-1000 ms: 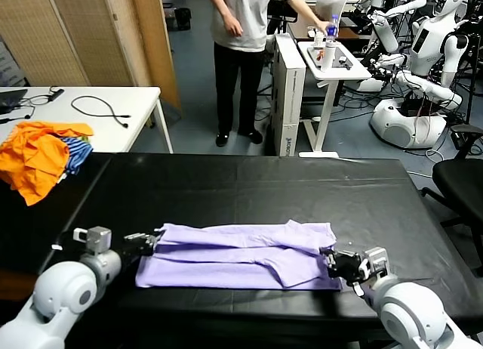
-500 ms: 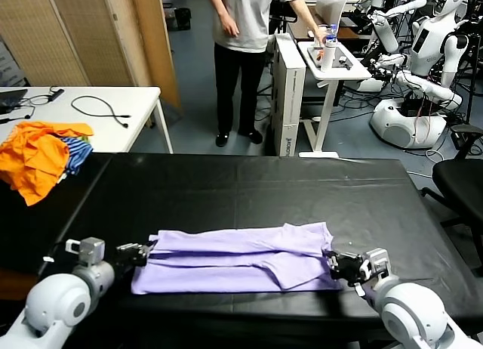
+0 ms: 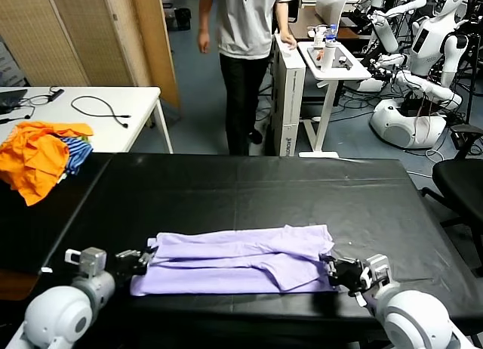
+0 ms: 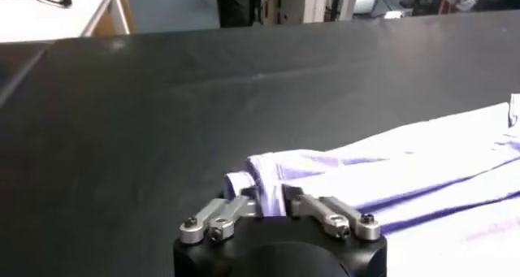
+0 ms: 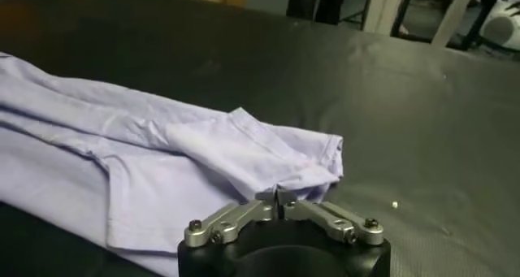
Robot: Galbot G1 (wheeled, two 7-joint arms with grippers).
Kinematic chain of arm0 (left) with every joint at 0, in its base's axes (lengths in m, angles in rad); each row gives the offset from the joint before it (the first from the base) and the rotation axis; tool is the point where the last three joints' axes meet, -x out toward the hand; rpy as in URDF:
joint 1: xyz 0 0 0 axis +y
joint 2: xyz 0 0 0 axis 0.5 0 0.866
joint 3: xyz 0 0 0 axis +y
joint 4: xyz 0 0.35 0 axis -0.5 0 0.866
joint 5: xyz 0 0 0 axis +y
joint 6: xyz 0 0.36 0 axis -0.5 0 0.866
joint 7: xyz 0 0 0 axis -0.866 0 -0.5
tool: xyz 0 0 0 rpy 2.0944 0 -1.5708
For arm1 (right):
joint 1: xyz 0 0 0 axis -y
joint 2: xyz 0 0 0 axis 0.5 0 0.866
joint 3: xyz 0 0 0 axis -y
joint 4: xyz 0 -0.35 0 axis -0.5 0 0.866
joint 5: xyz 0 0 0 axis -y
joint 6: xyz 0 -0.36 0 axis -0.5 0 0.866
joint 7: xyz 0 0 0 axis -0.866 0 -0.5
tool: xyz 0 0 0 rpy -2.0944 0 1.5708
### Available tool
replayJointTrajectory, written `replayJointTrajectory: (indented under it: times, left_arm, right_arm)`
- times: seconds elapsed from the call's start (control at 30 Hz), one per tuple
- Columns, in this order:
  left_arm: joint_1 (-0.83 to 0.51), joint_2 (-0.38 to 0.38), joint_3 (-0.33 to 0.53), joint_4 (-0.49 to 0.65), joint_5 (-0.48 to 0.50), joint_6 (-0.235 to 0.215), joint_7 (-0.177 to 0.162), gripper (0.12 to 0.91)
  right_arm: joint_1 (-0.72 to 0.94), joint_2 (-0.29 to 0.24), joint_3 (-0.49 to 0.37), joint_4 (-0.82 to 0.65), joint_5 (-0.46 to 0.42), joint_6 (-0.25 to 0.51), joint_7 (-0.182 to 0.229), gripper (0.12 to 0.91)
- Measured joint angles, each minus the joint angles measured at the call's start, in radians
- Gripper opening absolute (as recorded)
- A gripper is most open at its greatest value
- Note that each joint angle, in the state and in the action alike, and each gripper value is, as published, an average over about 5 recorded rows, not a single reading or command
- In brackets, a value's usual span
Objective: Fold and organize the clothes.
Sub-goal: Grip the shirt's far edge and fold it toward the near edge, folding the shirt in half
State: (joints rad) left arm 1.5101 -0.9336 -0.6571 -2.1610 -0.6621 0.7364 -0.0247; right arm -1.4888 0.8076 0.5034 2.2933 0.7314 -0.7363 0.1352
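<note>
Item: lavender T-shirt [image 3: 238,258], folded to a long band, now drawn closer to the near edge of my black desk [image 3: 249,190] (lengthwise fold apparently done), left claw [image 3: 143,260] narrowly parted at its sleeve end, right claw [image 3: 336,272] opening at the opposite hem.

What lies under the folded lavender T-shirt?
The T-shirt lies flat on the black table. Only table shows around its edges; anything beneath its layers is covered.
</note>
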Motion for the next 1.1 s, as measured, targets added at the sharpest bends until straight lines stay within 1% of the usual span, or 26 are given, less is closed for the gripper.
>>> replayJointTrajectory:
  times: [0.07, 0.1, 0.13, 0.17, 0.2, 0.27, 0.33, 0.47, 0.6, 0.83, 1.1]
  left_arm:
    - [0.011, -0.002, -0.015, -0.013, -0.006, 0.000, -0.004, 0.767]
    - [0.015, -0.003, -0.022, -0.017, -0.010, 0.000, -0.005, 0.821]
    - [0.016, -0.004, -0.028, -0.019, -0.017, 0.000, -0.008, 0.857]
    - [0.014, -0.008, -0.032, -0.019, -0.026, 0.000, -0.013, 0.875]
    - [0.008, -0.012, -0.035, -0.017, -0.034, 0.000, -0.019, 0.894]
    - [-0.013, -0.023, -0.034, -0.009, -0.047, 0.000, -0.031, 0.903]
    - [-0.043, -0.035, -0.027, 0.007, -0.050, 0.000, -0.035, 0.906]
    - [-0.111, -0.060, -0.005, 0.051, -0.038, 0.000, -0.033, 0.907]
    - [-0.161, -0.079, 0.021, 0.102, -0.028, 0.000, -0.029, 0.907]
    - [-0.213, -0.085, 0.055, 0.166, -0.031, 0.000, -0.027, 0.907]
    - [-0.220, -0.084, 0.067, 0.206, -0.032, 0.000, -0.021, 0.899]
  right_arm:
    - [0.008, 0.011, 0.014, 0.007, 0.015, 0.000, 0.005, 0.781]
    - [0.015, 0.019, 0.019, 0.007, 0.020, 0.000, 0.007, 0.826]
    - [0.026, 0.028, 0.022, 0.002, 0.022, 0.000, 0.008, 0.854]
    - [0.038, 0.037, 0.022, -0.006, 0.021, 0.000, 0.008, 0.884]
    - [0.052, 0.047, 0.021, -0.017, 0.017, 0.000, 0.008, 0.895]
    - [0.085, 0.069, 0.015, -0.048, 0.007, 0.000, 0.008, 0.904]
    - [0.119, 0.091, 0.006, -0.086, -0.008, 0.000, 0.007, 0.906]
    - [0.183, 0.133, -0.018, -0.168, -0.031, 0.000, 0.007, 0.907]
    - [0.232, 0.165, -0.037, -0.236, -0.037, 0.000, 0.007, 0.907]
    - [0.280, 0.201, -0.057, -0.312, -0.039, 0.000, 0.008, 0.907]
    - [0.299, 0.226, -0.069, -0.362, -0.051, 0.000, 0.007, 0.907]
